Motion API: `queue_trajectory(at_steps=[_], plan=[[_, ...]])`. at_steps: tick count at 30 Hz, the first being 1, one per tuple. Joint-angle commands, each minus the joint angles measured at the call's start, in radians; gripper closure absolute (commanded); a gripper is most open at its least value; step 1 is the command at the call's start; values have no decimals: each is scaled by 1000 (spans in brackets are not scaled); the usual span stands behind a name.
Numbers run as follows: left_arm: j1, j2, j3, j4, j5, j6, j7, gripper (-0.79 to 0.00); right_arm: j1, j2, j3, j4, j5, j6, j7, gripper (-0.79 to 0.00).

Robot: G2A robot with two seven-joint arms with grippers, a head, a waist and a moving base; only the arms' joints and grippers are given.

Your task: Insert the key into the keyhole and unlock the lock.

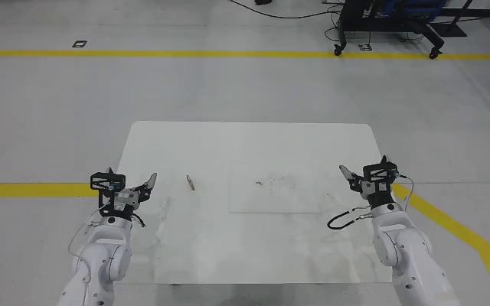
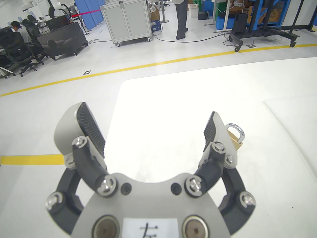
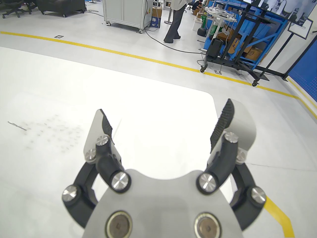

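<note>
Left gripper [image 2: 148,115] spread wide, handwritten label [image 2: 150,227] on base, padlock [image 2: 236,137] near

White arms [image 1: 107,260], silver tools [image 2: 147,111] [image 3: 164,107], probably a black cable [image 1: 341,221].

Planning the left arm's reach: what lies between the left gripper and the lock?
Nothing; the top view shows bare table between left gripper and lock.

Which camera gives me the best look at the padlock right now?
The left wrist view: the padlock lies close, its brass body and silver shackle plain, though a finger of the left gripper covers part of it. The top view shows the padlock as a small brownish sliver on the table.
</note>
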Motion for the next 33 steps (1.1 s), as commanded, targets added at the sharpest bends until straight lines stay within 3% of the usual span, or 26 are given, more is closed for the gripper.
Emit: queue_trajectory(at_steps=[1,5,14,31,33], plan=[[0,0,0,0,0,0,0,-785,0,0,0,0,0,0,0,-785],[0,0,0,0,0,0,0,-785,3,0,-20,-9,-71,12,0,-785],[0,0,0,0,0,0,0,-785,125,-23,-305,-17,-183,-113,127,-785],[0,0,0,0,0,0,0,-785,134,-24,-319,-15,-181,-133,127,-785],[0,0,0,0,0,0,0,-785,164,-28,-353,7,-172,-189,138,-785]])
